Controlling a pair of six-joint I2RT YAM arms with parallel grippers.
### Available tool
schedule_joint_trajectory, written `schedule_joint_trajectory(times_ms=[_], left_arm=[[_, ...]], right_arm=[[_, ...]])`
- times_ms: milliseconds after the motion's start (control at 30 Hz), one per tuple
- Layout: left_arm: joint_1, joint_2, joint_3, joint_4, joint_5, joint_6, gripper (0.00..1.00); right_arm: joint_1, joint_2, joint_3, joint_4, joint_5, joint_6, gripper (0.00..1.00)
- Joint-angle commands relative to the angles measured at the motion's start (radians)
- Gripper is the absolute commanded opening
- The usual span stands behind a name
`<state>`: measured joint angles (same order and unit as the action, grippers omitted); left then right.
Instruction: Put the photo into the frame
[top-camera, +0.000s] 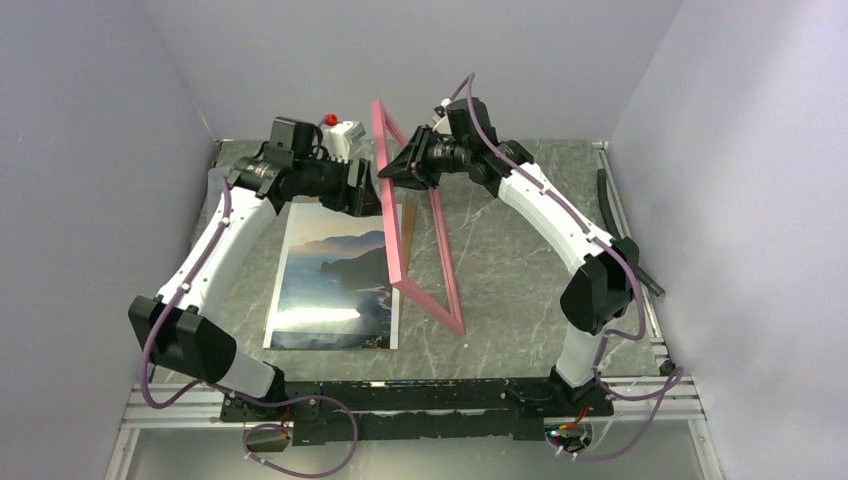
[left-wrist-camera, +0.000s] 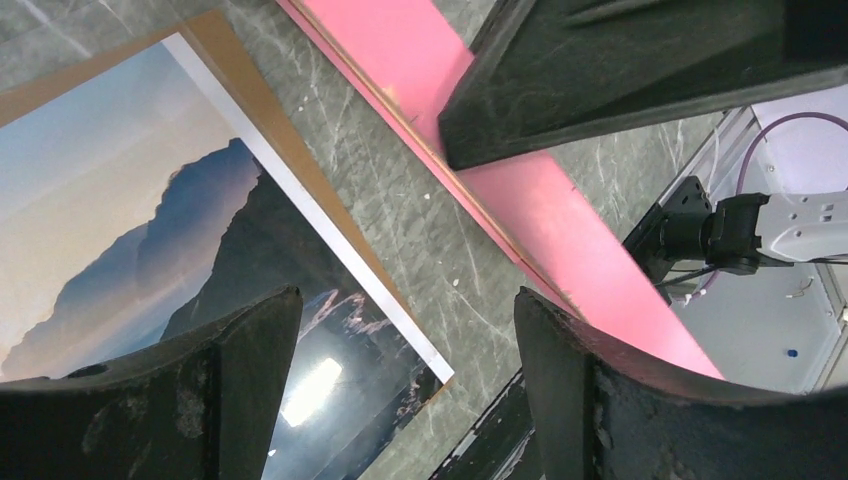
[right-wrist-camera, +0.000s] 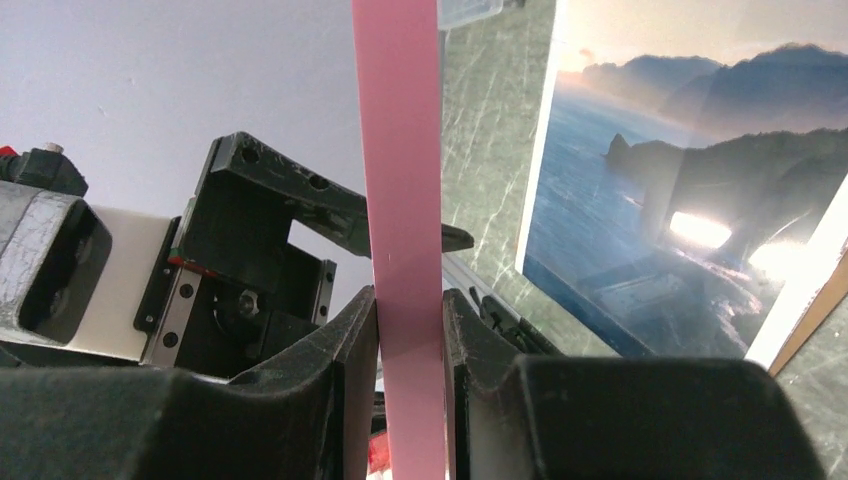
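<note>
The pink frame (top-camera: 440, 262) stands on edge, tilted, its lower corner resting on the marble table. My right gripper (top-camera: 402, 166) is shut on the frame's upper rail (right-wrist-camera: 398, 180); in the right wrist view both fingers (right-wrist-camera: 352, 345) press that rail. The photo (top-camera: 335, 275) of mountains and water lies flat to the left of the frame on a brown backing board (left-wrist-camera: 262, 95). My left gripper (top-camera: 367, 196) hovers over the photo's far right corner, close beside the frame. Its fingers (left-wrist-camera: 585, 390) are open, with a rail of the frame just ahead and the photo (left-wrist-camera: 150, 200) and table below.
A white device with a red knob (top-camera: 338, 126) sits on the left arm's wrist. A black bar (top-camera: 612, 215) lies along the table's right edge. Purple walls enclose three sides. An aluminium rail (top-camera: 420, 395) carries the arm bases at the front.
</note>
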<state>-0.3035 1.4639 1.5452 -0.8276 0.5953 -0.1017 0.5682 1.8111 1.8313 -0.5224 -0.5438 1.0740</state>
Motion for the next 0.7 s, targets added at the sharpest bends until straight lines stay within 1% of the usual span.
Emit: schedule_joint_trajectory(times_ms=[0,100,167,200,233,267,333,467,500,567,667], left_arm=[[-0.032,0.03,0.05,0.047,-0.057,-0.042,0.83],[-0.047,0.05,0.07,0.056,-0.07,-0.051,0.82],[-0.062,0.062,0.085,0.057,-0.071,-0.058,0.82],[-0.068,0.064,0.09,0.058,-0.074,-0.06,0.82],[-0.077,0.067,0.097,0.059,-0.079,-0.063,0.82],[-0.087,0.07,0.104,0.06,-0.083,-0.064,0.82],[-0.107,0.083,0.121,0.059,-0.093,-0.064,0.83],[-0.129,0.109,0.153,0.064,-0.114,-0.06,0.83],[-0.133,0.117,0.158,0.068,-0.119,-0.059,0.82],[-0.137,0.133,0.172,0.074,-0.123,-0.06,0.82],[-0.146,0.155,0.192,0.083,-0.124,-0.065,0.82]], right_arm=[[-0.037,-0.088,-0.074,0.131,-0.064,0.06,0.14],[-0.05,-0.1,-0.112,0.144,-0.074,0.065,0.19],[-0.063,-0.107,-0.124,0.14,-0.074,0.06,0.24],[-0.067,-0.108,-0.127,0.139,-0.076,0.056,0.3],[-0.074,-0.108,-0.127,0.131,-0.076,0.051,0.41],[-0.079,-0.109,-0.127,0.124,-0.078,0.046,0.49],[-0.084,-0.112,-0.119,0.104,-0.078,0.029,0.62],[-0.099,-0.139,-0.103,0.033,-0.071,-0.029,0.83],[-0.104,-0.154,-0.11,0.021,-0.071,-0.052,0.86],[-0.116,-0.193,-0.134,-0.002,-0.075,-0.081,0.89],[-0.133,-0.265,-0.177,-0.029,-0.092,-0.135,0.97]])
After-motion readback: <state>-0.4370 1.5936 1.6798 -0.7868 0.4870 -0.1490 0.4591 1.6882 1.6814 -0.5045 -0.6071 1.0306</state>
